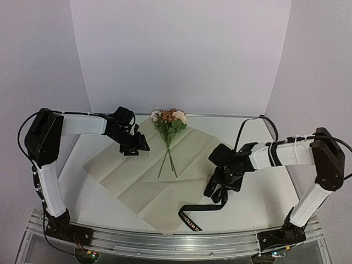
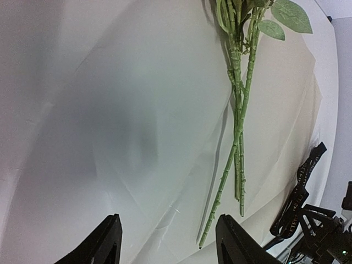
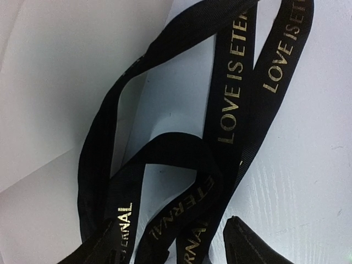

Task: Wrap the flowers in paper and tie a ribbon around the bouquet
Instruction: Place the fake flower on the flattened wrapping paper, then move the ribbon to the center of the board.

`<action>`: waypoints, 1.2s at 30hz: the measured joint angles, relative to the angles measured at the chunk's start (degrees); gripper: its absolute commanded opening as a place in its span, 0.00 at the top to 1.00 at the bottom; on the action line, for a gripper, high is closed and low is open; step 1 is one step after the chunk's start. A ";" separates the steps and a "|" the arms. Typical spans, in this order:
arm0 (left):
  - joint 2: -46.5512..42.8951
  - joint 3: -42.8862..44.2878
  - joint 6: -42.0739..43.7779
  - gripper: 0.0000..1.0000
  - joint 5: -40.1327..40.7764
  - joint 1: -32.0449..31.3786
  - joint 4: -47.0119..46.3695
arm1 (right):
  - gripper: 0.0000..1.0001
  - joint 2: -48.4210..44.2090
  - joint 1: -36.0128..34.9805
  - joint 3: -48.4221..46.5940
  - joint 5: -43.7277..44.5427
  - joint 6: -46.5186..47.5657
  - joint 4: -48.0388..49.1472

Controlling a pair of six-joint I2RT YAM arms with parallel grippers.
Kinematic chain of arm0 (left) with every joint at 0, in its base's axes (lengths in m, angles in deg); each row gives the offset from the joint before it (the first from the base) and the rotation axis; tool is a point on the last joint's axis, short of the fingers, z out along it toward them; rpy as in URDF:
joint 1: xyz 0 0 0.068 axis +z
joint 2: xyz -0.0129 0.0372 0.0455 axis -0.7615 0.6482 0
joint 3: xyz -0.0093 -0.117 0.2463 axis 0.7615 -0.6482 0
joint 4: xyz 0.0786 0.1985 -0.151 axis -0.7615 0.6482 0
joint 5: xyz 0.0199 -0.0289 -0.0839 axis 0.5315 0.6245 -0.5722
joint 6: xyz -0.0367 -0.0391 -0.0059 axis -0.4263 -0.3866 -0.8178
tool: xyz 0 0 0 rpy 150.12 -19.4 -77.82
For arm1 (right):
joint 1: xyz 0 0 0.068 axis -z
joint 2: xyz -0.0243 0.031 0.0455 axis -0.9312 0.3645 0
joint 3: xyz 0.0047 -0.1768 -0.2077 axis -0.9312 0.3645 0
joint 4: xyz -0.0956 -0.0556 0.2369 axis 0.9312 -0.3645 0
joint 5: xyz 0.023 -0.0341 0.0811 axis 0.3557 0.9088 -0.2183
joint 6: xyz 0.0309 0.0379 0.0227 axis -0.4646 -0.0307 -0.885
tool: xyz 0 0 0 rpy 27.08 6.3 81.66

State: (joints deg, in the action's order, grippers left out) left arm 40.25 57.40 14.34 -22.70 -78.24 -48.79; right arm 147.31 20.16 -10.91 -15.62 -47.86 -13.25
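**Flowers:** small bunch of thin green stems with cream, orange-brown and pink blooms [image 1: 169, 124]. Lies loose along the middle of the paper, blooms at the far edge.

**Paper:** large pale cream sheet [image 1: 126, 176]. Flat and unfolded on the white table [image 1: 77, 184].

**Ribbon:** narrow black fabric ribbon with gold lettering [image 3: 234, 82]. Looped at the paper's right edge.

**Left gripper** [image 2: 168, 220]: released and empty, over the paper's left part.

**Right gripper** [image 3: 170, 236]: over the ribbon, strands between its fingers; whether it is clamped cannot be told.

**Step:** wrapping apparently not begun.

**Next:** probably drawing the ribbon away to the right, off the paper.

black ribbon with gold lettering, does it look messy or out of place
Yes: the black lettered fabric ribbon lies bunched in twisted loops beside the pale cream paper sheet, one end trailing toward its near corner.
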 measured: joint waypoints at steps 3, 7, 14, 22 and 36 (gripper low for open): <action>-0.01 0.00 0.03 0.39 0.02 0.00 0.04 | 0.42 1.27 0.19 0.50 0.34 -0.97 1.49; -0.01 0.00 0.05 0.39 0.07 0.00 0.07 | 0.51 1.63 0.74 2.51 0.52 -1.88 3.60; -0.01 0.03 0.05 0.39 0.07 0.22 0.64 | 0.77 1.52 2.88 5.02 1.35 -2.46 5.17; -0.01 1.93 0.05 0.39 0.07 0.22 1.43 | 1.00 -2.59 10.28 8.60 1.11 -0.05 5.69; -0.01 2.19 0.05 0.39 0.17 0.59 1.59 | 1.00 -17.81 31.27 -11.82 8.14 17.68 -7.78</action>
State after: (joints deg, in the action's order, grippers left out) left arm 40.24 59.58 14.39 -22.53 -77.65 -47.20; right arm 129.50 51.43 -22.74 -7.48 -30.18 -21.03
